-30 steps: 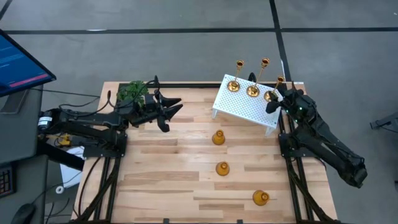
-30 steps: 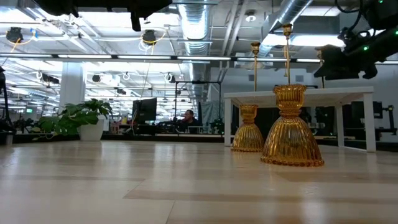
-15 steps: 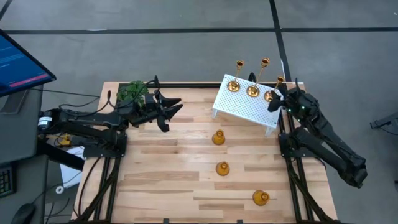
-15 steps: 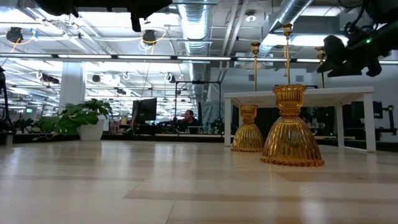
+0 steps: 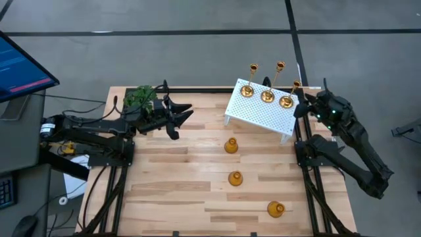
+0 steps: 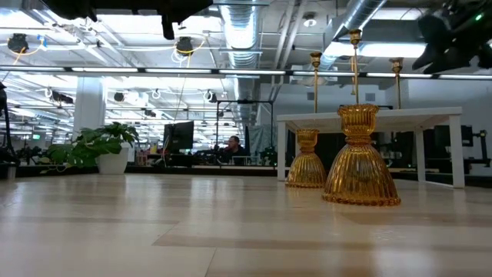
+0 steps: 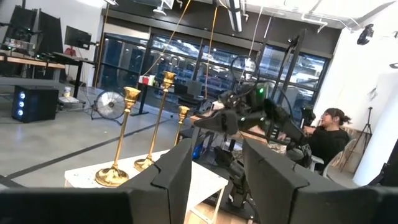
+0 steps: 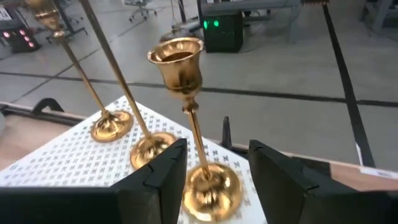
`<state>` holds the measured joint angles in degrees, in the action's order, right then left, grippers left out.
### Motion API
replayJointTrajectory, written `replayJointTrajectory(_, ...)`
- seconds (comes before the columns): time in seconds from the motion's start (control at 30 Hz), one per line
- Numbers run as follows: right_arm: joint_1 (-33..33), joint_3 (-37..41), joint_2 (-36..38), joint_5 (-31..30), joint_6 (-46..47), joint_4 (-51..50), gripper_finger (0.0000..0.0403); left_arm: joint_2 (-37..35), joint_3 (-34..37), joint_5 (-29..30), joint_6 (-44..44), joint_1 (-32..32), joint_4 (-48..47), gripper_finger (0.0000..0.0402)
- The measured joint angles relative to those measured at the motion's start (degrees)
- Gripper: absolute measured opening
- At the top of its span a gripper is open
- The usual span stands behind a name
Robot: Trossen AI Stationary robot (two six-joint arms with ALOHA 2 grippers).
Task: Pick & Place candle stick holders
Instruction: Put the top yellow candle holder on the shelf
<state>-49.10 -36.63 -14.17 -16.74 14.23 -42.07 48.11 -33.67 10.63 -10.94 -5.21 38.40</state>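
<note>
Three tall brass candle stick holders (image 5: 267, 95) stand by their round bases on the white perforated stand (image 5: 258, 113) at the far right. Three squat amber holders (image 5: 231, 145) sit on their wide bottoms in a row down the table. My right gripper (image 5: 302, 107) hovers open just right of the nearest tall stick (image 8: 189, 118). In the right wrist view that stick's base (image 8: 211, 183) shows beyond the gap between the fingers, untouched. My left gripper (image 5: 186, 112) waits open above the table's far left, with nothing between its fingers (image 7: 171, 180).
A green leafy plant (image 5: 139, 97) sits at the far left, behind my left arm. The stand takes up the far right corner. Bare wood lies between the amber holders and the table's left and near edges. A monitor (image 5: 20, 66) stands off the table's left.
My right gripper has risen and drawn back toward the table's right edge, away from the nearest tall stick. That stick stays upright on the stand, and its cup now shows clear of the gripper in the low view.
</note>
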Motion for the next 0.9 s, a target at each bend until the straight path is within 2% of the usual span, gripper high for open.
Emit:
replayJointTrajectory(0.13,0.6,-4.5,0.5,1.8,1.0,-5.6,0.0152,0.0,0.0,-0.1,-0.5,0.0,-2.5,0.0148)
replayJointTrajectory(0.27,1.5,-10.9,0.6,2.5,2.7,-16.4,0.014,0.2,0.0,0.0,-4.6,0.0,-8.1,0.0159)
replayJointTrajectory(0.47,1.4,-18.0,0.6,8.4,5.3,-26.1,0.0125,2.9,0.0,-1.3,-7.7,0.1,-17.9,0.0181)
replayJointTrajectory(0.63,0.3,-19.4,0.6,14.2,6.3,-30.7,0.0121,8.9,0.0,-6.6,-8.8,0.8,-21.0,0.0199)
replayJointTrajectory(0.9,-5.8,-19.4,0.6,23.2,4.0,-34.0,0.012,18.8,0.0,-12.1,-7.0,2.4,-20.8,0.0219)
